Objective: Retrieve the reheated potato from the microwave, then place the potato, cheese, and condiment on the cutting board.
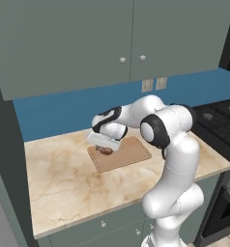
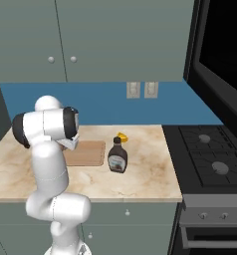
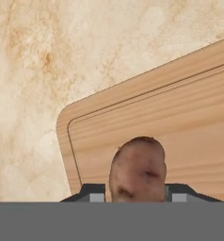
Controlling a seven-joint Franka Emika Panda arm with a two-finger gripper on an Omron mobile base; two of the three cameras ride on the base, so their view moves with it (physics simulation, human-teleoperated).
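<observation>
The pincer hangs low over the cutting board, closed on the potato. In the hand view the potato sits squeezed between the two dark fingertips at six o'clock, with the cutting board filling the side from one to five o'clock and its rounded corner at about nine o'clock of the potato. The marbled counter spreads from nine to twelve o'clock. Whether the potato touches the wood or hangs just above it, I cannot tell.

In the right base view the condiment stands upright on the counter, just beside the cutting board at its three o'clock edge. The cheese lies close behind the bottle, at its twelve o'clock, partly hidden by the cap.
</observation>
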